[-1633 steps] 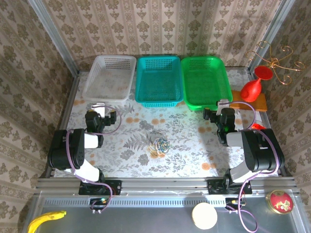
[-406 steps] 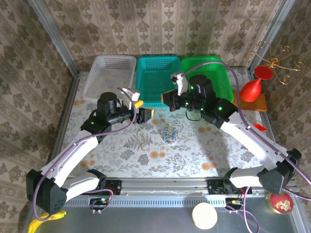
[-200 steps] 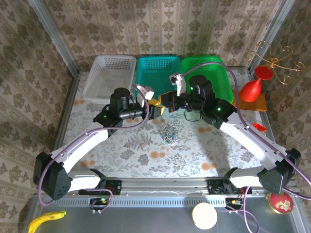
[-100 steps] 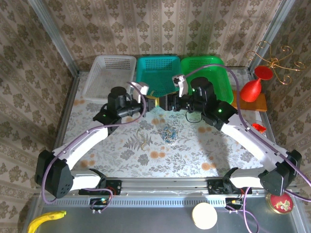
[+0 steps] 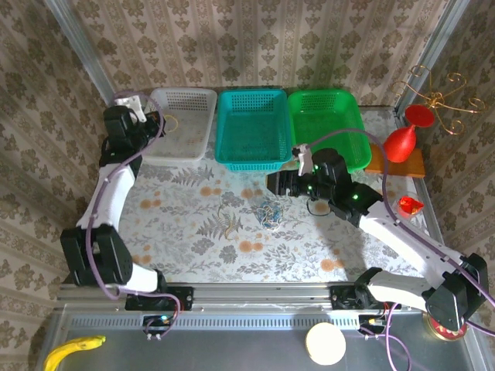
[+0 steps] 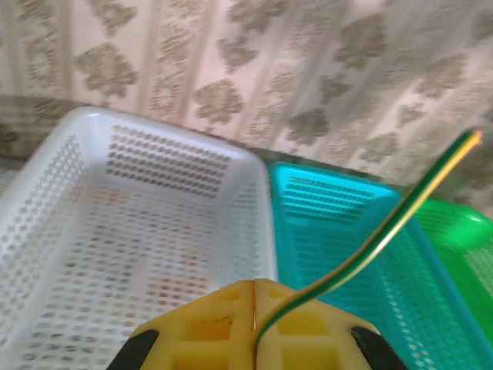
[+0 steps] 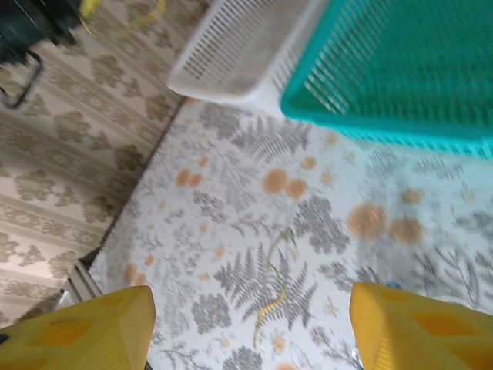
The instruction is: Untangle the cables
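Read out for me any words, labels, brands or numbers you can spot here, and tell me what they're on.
No text can be read anywhere.
White basket, teal basket, green basket: no labels.
Red round tin: gold pattern, too small to tell whether it is writing.
Yellow-green cable: no print visible.

1. Beige wallpapered walls with brown damask pattern [image 5: 255, 39]: top, left and right of the frame.
2. Grey metal corner post [image 5: 85, 58]: slanting, upper left.
3. Tabletop with pale fern-and-flower printed cover [image 5: 193, 247]: centre, evenly lit.
4. Silver aluminium rail [image 5: 255, 292]: along the tabletop's lower edge.
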`<action>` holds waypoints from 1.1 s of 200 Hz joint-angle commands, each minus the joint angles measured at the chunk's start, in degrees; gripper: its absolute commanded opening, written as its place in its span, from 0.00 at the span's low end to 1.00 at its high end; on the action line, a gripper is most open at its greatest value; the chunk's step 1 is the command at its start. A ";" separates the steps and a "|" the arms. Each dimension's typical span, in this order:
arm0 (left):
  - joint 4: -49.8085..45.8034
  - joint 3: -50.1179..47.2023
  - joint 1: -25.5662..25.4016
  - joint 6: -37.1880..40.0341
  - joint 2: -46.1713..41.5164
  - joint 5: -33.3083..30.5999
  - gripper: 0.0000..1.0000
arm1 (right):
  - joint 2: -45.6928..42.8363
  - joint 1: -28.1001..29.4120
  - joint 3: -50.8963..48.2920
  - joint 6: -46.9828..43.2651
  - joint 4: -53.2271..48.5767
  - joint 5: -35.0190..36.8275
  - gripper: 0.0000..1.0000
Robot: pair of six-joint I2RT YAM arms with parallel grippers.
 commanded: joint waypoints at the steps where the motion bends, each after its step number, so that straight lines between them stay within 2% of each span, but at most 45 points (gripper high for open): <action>1: -3.41 3.51 1.17 2.21 6.41 -2.77 0.00 | -1.31 0.12 -3.24 1.91 2.43 2.91 0.70; 46: -6.35 8.02 2.08 4.02 15.91 -2.71 0.00 | 0.93 1.66 -6.81 1.62 2.63 3.38 0.70; 55: -7.04 8.47 2.13 4.25 16.74 -1.98 0.03 | 1.50 2.17 -6.74 1.27 2.46 3.50 0.70; 67: -7.30 8.61 2.17 4.40 17.22 -0.61 0.15 | 2.41 3.03 -6.52 0.76 2.20 3.72 0.69; 87: -7.54 8.11 1.82 4.30 16.81 0.71 0.49 | 4.54 4.99 -5.70 -0.34 1.81 3.98 0.69; 110: -8.50 8.13 0.89 5.70 15.08 1.24 0.74 | 8.01 8.15 -3.68 -2.34 0.69 5.14 0.69; 135: -11.16 10.03 -0.10 6.51 13.04 2.81 0.89 | 12.45 11.61 -1.24 -3.97 0.15 6.25 0.68; 162: -12.17 9.12 -2.61 5.81 8.48 4.59 1.00 | 17.88 14.51 0.86 -5.43 -0.02 7.22 0.66; 189: -11.54 3.44 -6.27 2.98 1.93 4.92 1.00 | 22.52 16.21 2.35 -6.55 0.63 7.25 0.66; 220: -7.00 -9.77 -10.32 -5.00 -7.41 4.20 1.00 | 27.85 17.50 4.70 -7.48 1.05 6.85 0.63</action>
